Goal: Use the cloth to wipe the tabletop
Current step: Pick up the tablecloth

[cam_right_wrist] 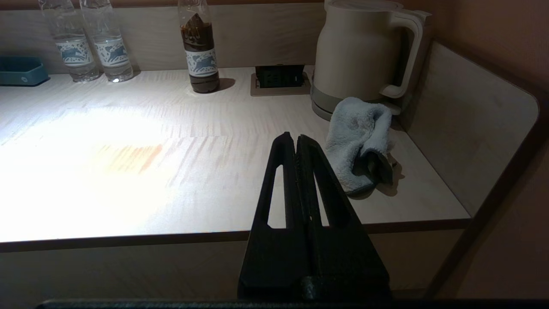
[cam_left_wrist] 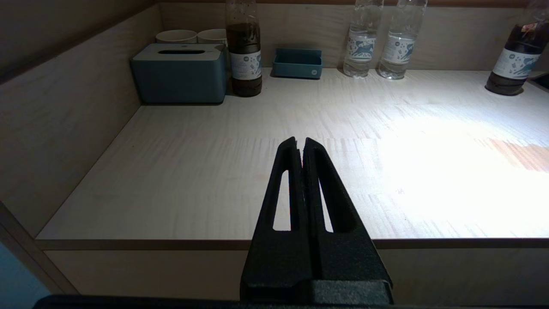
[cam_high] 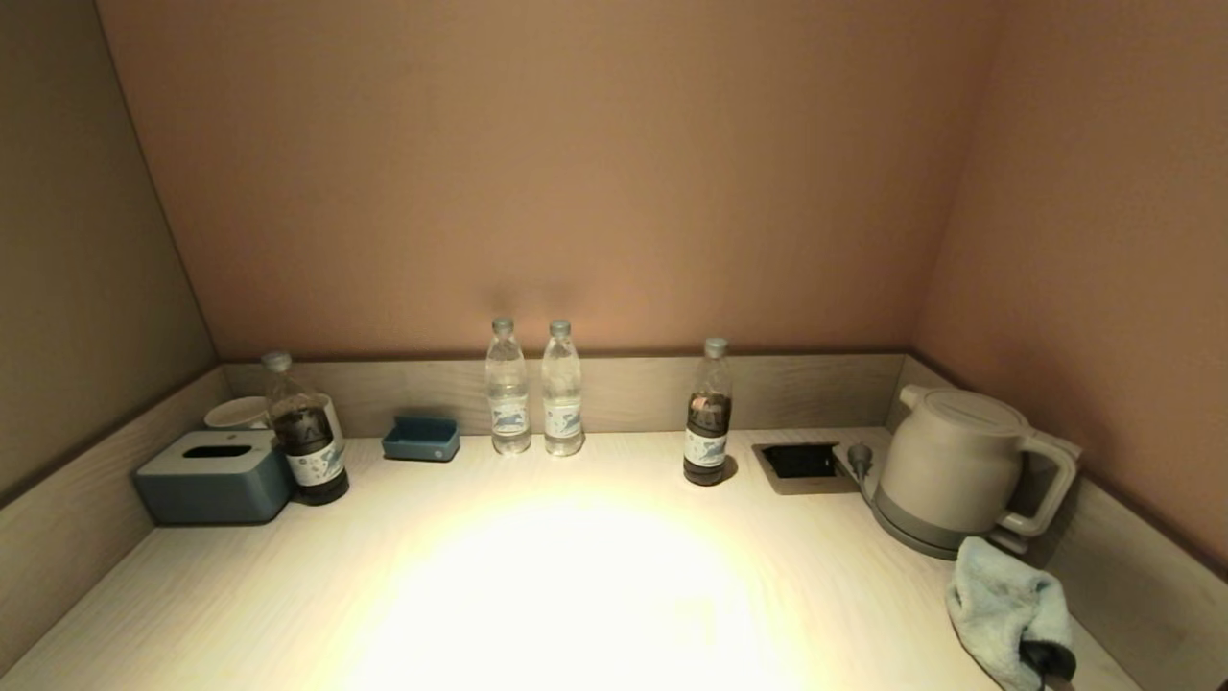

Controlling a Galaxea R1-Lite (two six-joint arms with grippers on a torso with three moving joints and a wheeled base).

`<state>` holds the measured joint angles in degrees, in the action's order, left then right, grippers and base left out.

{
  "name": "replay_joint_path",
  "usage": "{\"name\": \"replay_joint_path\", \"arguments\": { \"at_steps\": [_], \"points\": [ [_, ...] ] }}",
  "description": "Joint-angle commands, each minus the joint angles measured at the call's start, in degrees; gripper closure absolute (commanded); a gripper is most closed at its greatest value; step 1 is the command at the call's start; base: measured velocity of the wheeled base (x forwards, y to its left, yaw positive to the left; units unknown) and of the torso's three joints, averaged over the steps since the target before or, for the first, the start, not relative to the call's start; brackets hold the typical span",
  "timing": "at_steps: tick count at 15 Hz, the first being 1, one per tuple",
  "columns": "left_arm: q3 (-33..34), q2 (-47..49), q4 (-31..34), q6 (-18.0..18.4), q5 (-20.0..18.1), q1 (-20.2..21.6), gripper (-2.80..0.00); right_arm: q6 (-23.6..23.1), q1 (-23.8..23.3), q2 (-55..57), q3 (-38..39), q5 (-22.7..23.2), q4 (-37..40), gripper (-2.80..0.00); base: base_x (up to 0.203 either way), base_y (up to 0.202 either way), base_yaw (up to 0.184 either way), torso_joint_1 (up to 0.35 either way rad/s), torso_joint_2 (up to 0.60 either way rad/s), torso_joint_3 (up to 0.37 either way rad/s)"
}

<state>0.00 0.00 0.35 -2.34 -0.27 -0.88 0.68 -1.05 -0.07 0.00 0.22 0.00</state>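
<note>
A crumpled light blue cloth [cam_high: 1005,607] lies on the pale wooden tabletop [cam_high: 576,576] at the near right corner, just in front of the kettle. It also shows in the right wrist view [cam_right_wrist: 358,137]. My right gripper [cam_right_wrist: 292,137] is shut and empty, held above the table's front edge, with the cloth a little beyond it and off to one side. My left gripper [cam_left_wrist: 300,141] is shut and empty, held above the front edge on the left part of the table. Neither gripper shows in the head view.
A beige kettle [cam_high: 959,465] stands at the right rear beside a recessed socket [cam_high: 801,463]. A dark bottle [cam_high: 708,415], two clear water bottles [cam_high: 533,389], a blue tray [cam_high: 421,439], another dark bottle [cam_high: 305,432], a blue tissue box [cam_high: 216,475] and cups [cam_high: 235,413] line the back. Low walls rim three sides.
</note>
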Motion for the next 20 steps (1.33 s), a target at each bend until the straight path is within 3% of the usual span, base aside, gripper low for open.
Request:
{"name": "replay_joint_path", "arguments": {
  "at_steps": [1, 16, 20],
  "points": [
    [0.0, 0.0, 0.0, 0.0, 0.0, 0.0, 0.00, -0.1, 0.0, 0.1, 0.0, 0.0, 0.0, 0.00, 0.000, 0.000, 0.000, 0.000, 0.00, 0.000],
    [0.0, 0.0, 0.0, 0.0, 0.0, 0.0, 0.00, -0.4, 0.0, 0.1, 0.0, 0.0, -0.1, 0.00, 0.000, 0.000, 0.000, 0.000, 0.00, 0.000],
    [0.0, 0.0, 0.0, 0.0, 0.0, 0.0, 0.00, -3.2, 0.0, 0.1, -1.1, -0.3, 1.6, 0.00, 0.000, 0.000, 0.000, 0.000, 0.00, 0.000]
  ]
}}
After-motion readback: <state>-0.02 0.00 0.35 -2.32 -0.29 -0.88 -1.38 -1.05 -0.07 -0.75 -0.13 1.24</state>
